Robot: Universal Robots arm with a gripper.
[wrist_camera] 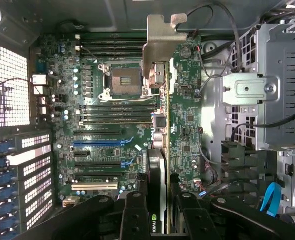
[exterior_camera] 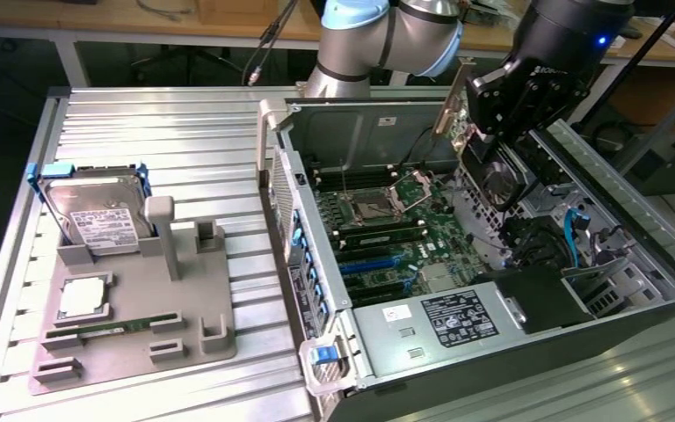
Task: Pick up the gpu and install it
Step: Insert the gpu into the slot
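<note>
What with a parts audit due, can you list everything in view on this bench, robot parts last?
case: one, black and silver, open, exterior view's right
motherboard: one, green, inside the case
holder: one, grey, on the table, exterior view's left
hard drive: one, silver with white label, standing in the holder
memory stick: one, green, lying in the holder
square chip: one, silver, in the holder
table: one, silver metal, under everything
gpu: one, black with silver bracket, over the motherboard, in the gripper
arm: one, silver and blue, behind the case
gripper: one, black, shut on the gpu
</note>
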